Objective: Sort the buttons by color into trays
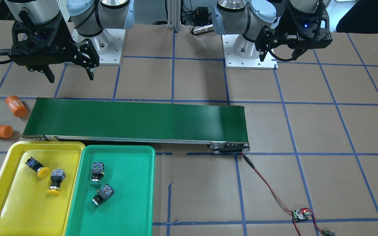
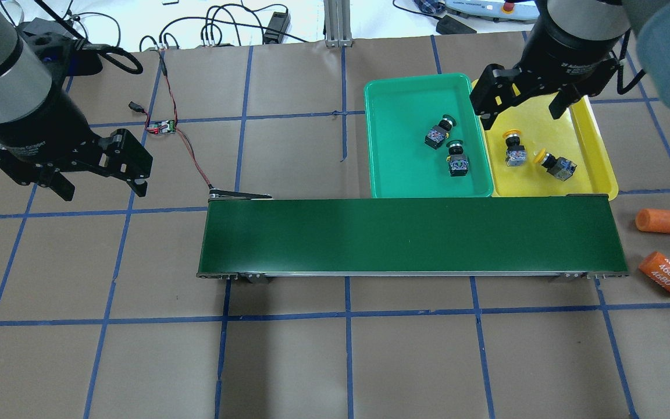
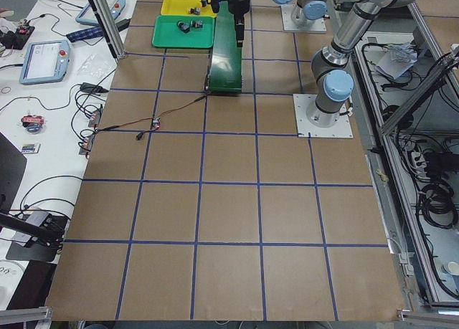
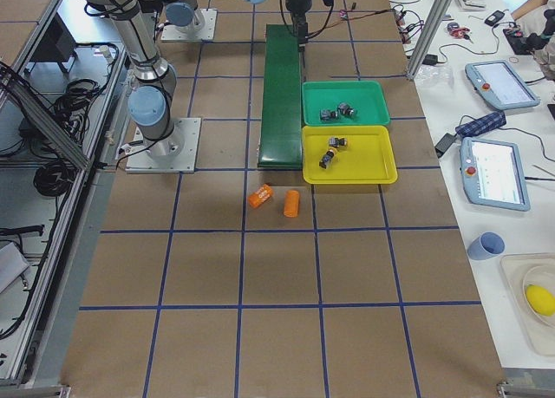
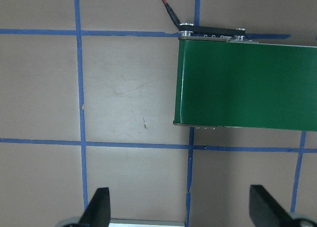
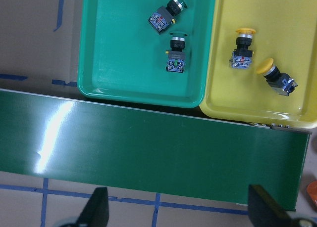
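While the left gripper (image 2: 102, 187), mid-left in the overhead view, and the right gripper (image 2: 521, 113), upper right, hang with jaws apart and empty, two green buttons (image 2: 441, 131) lie in the green tray (image 2: 405, 116). Two yellow buttons (image 2: 514, 149) lie in the yellow tray (image 2: 594, 152) just right of it.

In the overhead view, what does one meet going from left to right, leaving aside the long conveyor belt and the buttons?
Left gripper → small circuit board → green tray → yellow tray → orange cylinders.
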You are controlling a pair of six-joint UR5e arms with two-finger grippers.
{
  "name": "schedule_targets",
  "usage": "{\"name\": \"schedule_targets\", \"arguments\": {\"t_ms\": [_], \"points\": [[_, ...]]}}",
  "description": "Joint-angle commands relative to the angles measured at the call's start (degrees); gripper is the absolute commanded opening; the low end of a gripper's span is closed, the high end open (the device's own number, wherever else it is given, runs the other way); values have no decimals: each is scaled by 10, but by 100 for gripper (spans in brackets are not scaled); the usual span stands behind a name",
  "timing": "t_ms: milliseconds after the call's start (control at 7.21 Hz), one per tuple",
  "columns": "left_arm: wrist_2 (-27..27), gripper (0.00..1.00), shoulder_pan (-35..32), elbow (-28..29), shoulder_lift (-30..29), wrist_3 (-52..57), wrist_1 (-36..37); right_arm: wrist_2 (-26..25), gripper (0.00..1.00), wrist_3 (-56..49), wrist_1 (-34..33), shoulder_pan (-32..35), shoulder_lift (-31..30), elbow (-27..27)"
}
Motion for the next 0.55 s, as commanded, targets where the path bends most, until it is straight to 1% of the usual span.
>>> {"name": "schedule_targets", "arguments": {"t_ms": [0,416], "points": [[2,100,0,0,-1,0,1,-6,100,2,-12,6,5,-1],[-4,100,0,0,1,0,3,-7,100,2,-11,6,2,0]]}}
